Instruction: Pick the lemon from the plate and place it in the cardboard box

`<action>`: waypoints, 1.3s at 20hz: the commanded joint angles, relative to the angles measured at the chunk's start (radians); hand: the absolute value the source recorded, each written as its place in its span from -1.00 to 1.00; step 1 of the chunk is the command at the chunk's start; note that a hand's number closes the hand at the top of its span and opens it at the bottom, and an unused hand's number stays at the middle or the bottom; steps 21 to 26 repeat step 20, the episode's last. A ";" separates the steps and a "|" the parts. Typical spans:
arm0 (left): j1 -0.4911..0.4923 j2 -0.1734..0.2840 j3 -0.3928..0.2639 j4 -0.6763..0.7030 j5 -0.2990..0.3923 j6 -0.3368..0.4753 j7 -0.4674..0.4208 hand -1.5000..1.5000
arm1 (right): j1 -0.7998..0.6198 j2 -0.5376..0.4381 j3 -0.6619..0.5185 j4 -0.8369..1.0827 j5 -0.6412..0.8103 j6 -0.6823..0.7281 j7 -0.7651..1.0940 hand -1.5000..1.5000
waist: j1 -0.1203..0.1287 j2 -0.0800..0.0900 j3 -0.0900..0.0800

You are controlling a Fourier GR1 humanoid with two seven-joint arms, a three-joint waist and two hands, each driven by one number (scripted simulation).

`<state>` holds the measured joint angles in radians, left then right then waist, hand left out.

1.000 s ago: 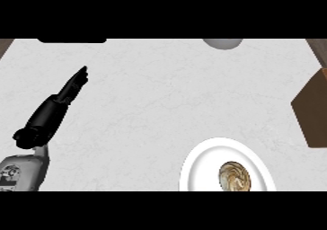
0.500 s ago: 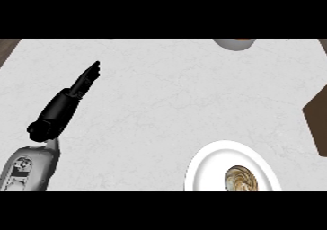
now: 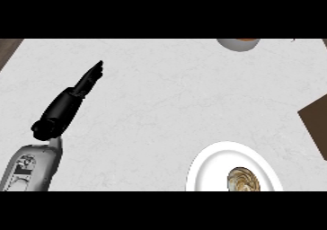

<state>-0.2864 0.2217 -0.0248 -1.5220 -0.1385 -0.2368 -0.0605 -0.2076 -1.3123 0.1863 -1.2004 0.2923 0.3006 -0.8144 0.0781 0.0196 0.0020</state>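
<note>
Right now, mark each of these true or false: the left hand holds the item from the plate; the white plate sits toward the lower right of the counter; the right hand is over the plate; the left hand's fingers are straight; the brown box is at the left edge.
1. The black left hand holds the item from the plate: false. It holds nothing, and the brownish round item lies on the plate.
2. The round white plate sits toward the lower right of the pale marbled counter: true.
3. The right hand is over the plate: false. No right hand shows.
4. The left hand's fingers are straight: true.
5. The brown box is at the left edge: false. It is at the right edge.
</note>
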 commanded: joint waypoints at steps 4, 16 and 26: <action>0.008 -0.019 -0.013 -0.009 -0.017 0.015 0.017 0.00 | -0.157 0.087 0.033 0.162 -0.025 0.126 -0.271 -1.00 | -0.014 -0.003 0.001; 0.021 0.006 0.003 -0.013 -0.006 -0.007 -0.002 0.00 | -0.202 0.290 -0.096 0.369 -0.733 0.502 0.137 -1.00 | -0.006 0.001 0.000; 0.010 0.002 0.008 -0.023 0.003 -0.007 0.005 0.00 | -0.290 0.269 -0.157 0.517 -0.841 0.579 0.240 -1.00 | 0.003 0.003 0.003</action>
